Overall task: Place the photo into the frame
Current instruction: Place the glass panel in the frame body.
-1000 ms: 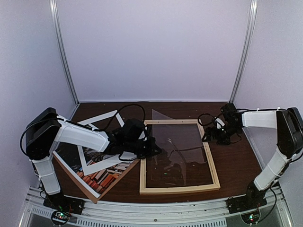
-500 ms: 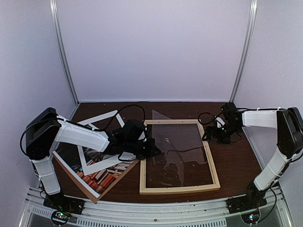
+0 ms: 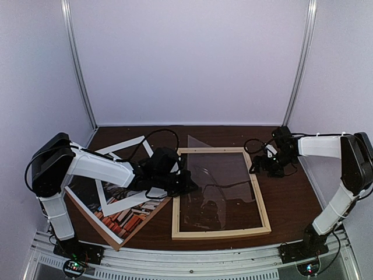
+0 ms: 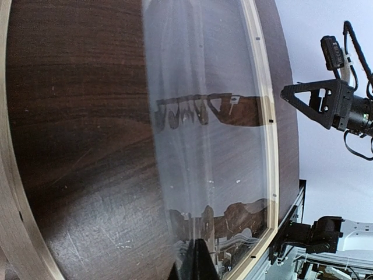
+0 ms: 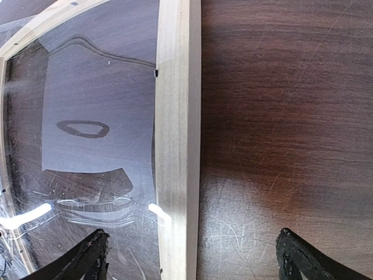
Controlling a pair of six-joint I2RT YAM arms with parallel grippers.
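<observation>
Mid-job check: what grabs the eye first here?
The wooden frame lies mid-table, a clear pane skewed across it. The photo sits left of it under a white mat. The left pincer is shut at the frame's left rail; the right pincer hangs open by the right rail.

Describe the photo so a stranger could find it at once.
On the dark wooden table, look left of the light wood frame, beneath the left arm. The photo lies there on a brown board, partly under a white mat; only it shows red-orange books.
</observation>
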